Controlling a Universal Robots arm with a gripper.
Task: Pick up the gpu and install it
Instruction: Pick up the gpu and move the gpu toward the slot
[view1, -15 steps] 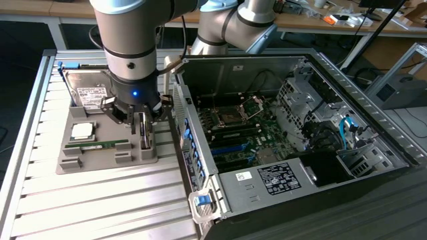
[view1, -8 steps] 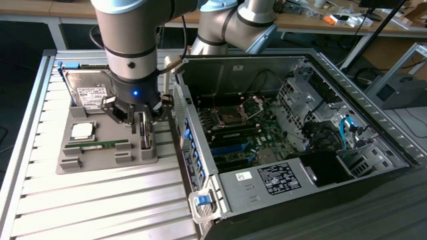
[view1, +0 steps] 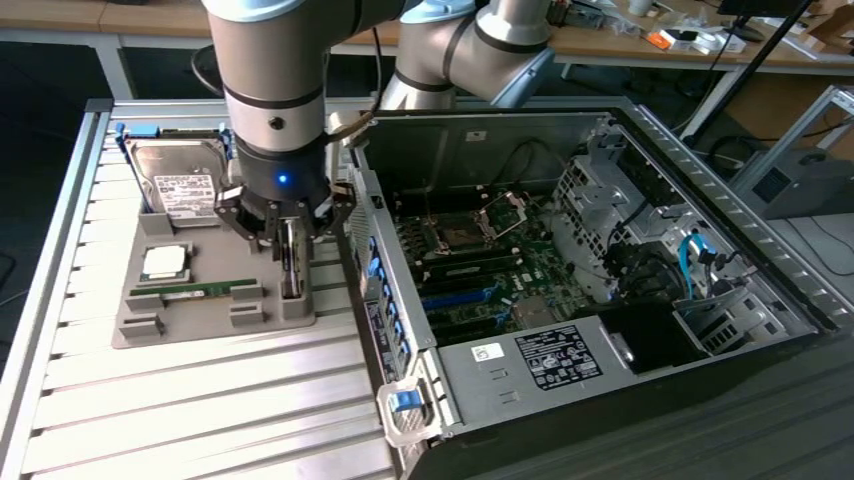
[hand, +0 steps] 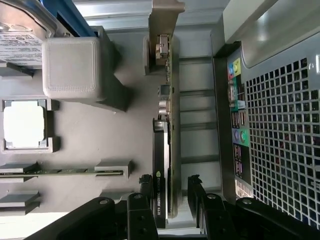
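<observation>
Early yet: hand spread, straddling the gpu standing on edge in its tray, 9 o'clock of the open computer case; lifting, installing not done.

Parted jaws astride the gpu

**Gpu standing on edge in its holder slot**

The gpu stands upright on its long edge in a slot of the grey holder, on the side nearest the computer case. Seen edge-on it is thin, with a black cooler block bearing pale lettering against a green board, and a silvery bracket at one end. It is not yet lifted.
</observation>
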